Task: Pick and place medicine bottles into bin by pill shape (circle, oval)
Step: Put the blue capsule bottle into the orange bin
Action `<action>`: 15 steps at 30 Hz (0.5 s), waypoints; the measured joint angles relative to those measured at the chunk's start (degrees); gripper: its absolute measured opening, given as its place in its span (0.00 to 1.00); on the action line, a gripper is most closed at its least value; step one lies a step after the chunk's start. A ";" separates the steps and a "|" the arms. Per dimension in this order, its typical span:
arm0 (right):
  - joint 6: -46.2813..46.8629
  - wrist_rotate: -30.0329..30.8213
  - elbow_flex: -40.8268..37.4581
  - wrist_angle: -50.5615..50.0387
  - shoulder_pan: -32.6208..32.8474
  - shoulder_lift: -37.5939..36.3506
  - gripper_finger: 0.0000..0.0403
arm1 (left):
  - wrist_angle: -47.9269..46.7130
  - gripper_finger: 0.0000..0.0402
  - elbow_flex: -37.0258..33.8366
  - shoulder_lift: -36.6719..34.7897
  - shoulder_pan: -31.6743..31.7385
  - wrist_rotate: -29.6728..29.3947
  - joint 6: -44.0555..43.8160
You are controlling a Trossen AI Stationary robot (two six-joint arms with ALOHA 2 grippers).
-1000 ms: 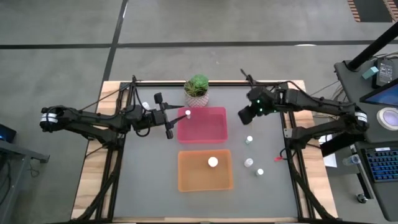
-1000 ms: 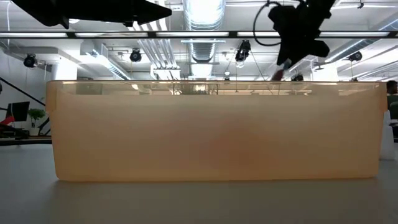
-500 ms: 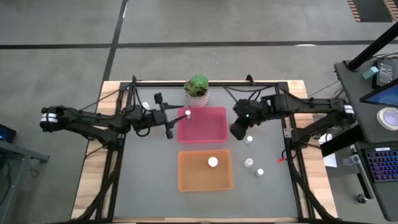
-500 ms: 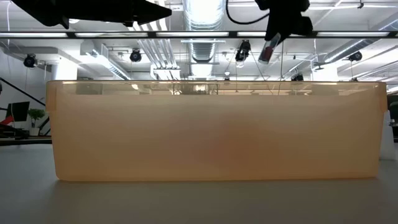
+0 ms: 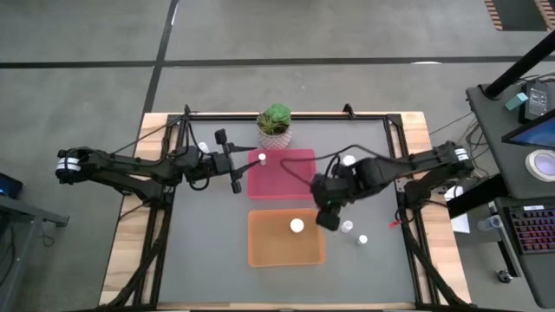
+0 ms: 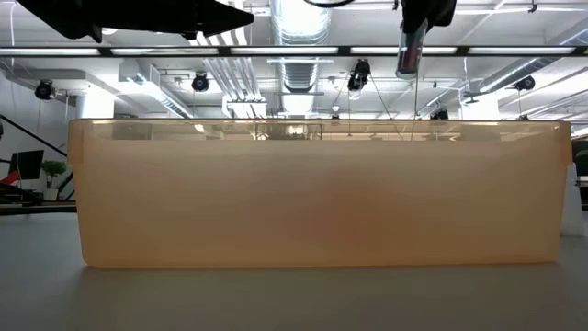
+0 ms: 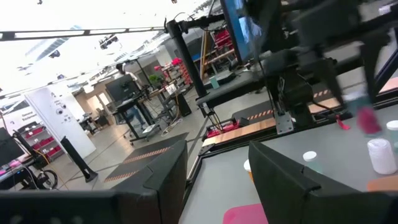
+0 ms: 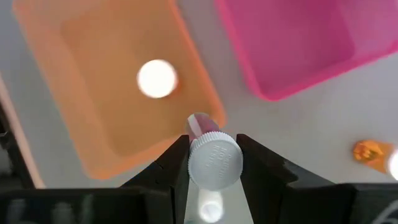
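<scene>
Orange bin point(image 5: 264, 247) sits just beside the right claw point(image 8: 213, 163), which pinches a bottle point(image 8: 214, 158), seemingly for dropping; left claw point(image 7: 217, 180) waits spread.

On your table point(image 5: 208, 260), two bins sit mid-table: the far bin point(image 5: 299, 178) lies toward the back edge, with the near bin point(image 5: 269, 247) just in front of it holding one bottle point(image 5: 297, 226). The plant point(image 5: 275, 124) stands at the back edge behind the far bin. The right gripper point(image 5: 327, 217) holds a bottle point(image 8: 214, 160) over the near bin's right edge, two loose bottles point(image 5: 347, 227) lie just right of it, and the left gripper point(image 5: 236, 162) hangs at the far bin's left edge.
</scene>
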 joint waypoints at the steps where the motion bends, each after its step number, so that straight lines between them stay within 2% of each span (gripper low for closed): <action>1: 0.09 0.00 0.65 0.00 0.94 0.91 0.28 | 0.01 0.39 0.00 0.00 -0.02 0.01 0.01; 7: 2.70 -0.91 6.35 -0.11 5.63 7.79 0.28 | 1.18 0.39 0.00 0.02 -0.02 0.02 0.41; 15: 1.02 -1.05 15.11 -4.12 10.44 16.60 0.28 | 1.05 0.39 0.00 0.02 -0.02 0.02 0.35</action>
